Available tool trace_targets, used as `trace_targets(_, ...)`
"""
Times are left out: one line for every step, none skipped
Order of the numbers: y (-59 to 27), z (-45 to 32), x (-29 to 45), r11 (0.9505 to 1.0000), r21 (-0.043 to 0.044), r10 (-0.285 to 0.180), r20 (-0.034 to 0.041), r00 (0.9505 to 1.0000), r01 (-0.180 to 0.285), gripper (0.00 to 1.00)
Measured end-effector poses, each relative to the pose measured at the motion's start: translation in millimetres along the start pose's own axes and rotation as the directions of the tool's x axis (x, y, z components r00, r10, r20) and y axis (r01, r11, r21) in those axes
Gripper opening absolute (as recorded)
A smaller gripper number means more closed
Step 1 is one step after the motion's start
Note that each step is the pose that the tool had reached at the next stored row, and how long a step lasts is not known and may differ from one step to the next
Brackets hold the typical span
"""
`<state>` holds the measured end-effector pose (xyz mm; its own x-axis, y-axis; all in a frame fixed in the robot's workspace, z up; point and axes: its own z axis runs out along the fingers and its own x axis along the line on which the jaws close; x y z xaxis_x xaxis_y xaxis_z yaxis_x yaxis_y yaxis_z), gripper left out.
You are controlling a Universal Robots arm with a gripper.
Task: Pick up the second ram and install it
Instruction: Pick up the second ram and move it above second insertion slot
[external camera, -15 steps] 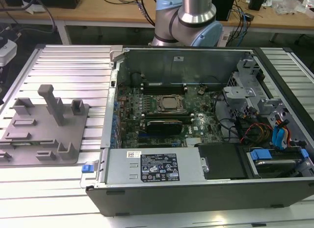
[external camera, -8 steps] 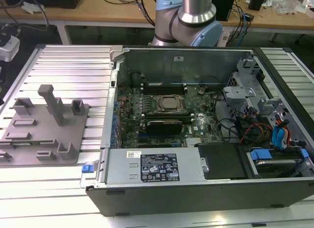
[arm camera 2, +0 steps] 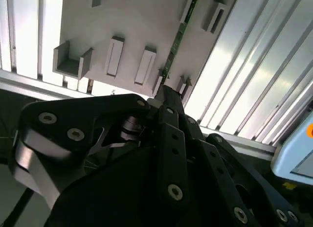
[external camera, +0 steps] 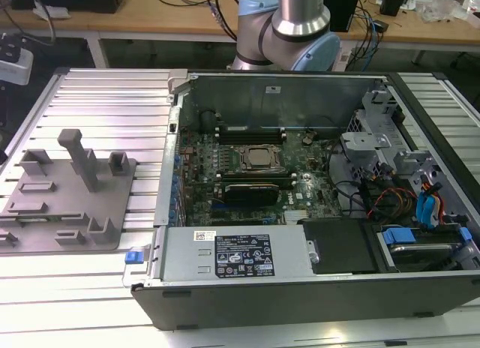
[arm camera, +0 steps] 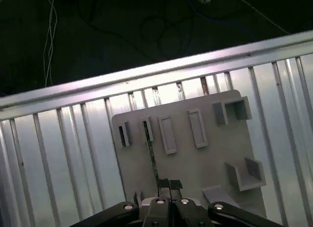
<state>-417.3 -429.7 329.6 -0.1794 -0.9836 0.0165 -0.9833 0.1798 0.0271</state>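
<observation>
In both wrist views the second ram (arm camera: 151, 151) (arm camera 2: 177, 41) appears edge-on as a thin green stick. It lies below the black fingertips of my gripper (arm camera: 169, 184) (arm camera 2: 168, 92), which is shut on nothing. Only the gripper hangs well above the grey holder plate (arm camera: 205, 163) (arm camera 2: 122, 21); the stick rests in it. That plate (external camera: 67, 205) lies on the exterior view's left, with the green stick in it. The open computer case (external camera: 196, 84) holds the motherboard (external camera: 300, 190), with dark memory slots (external camera: 251, 130) beside the processor.
A ribbed aluminium table (external camera: 105, 100) carries the plate and the case. A tall grey post (external camera: 79, 157) stands on the plate. The table's edge (arm camera: 146, 75) borders dark floor with cables. The arm's base (external camera: 300, 18) rises behind the case, and a power supply (external camera: 232, 254) fills the case's front.
</observation>
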Motion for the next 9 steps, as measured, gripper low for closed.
trace_targets(-0.1,2.0,0.0,0.998,0.001,-0.063,-0.0018,0.998,0.063,0.08)
trace_targets(-0.1,3.2,-0.1,0.9951,0.0015,-0.099,-0.0027,0.9951,0.099,0.08)
trace_targets(-0.1,3.8,-0.1,0.9926,0.0018,-0.121,-0.0035,0.9926,0.121,0.08)
trace_targets(-0.1,3.8,-0.1,0.9906,0.0018,-0.137,-0.004,0.9906,0.137,0.08)
trace_targets(-0.1,3.8,-0.1,0.9898,0.0019,-0.142,-0.0042,0.9898,0.142,0.08)
trace_targets(-0.1,3.9,-0.1,0.9898,0.002,-0.142,-0.0041,0.9898,0.142,0.08)
trace_targets(-0.1,5.1,-0.1,0.9898,0.0025,-0.143,-0.0038,0.9898,0.143,0.08)
trace_targets(-0.1,6.1,-0.1,0.9898,0.0024,-0.142,-0.0039,0.9898,0.142,0.08)
trace_targets(-0.2,8.0,0.2,0.9907,0.0021,-0.136,-0.0039,0.9907,0.136,0.08)
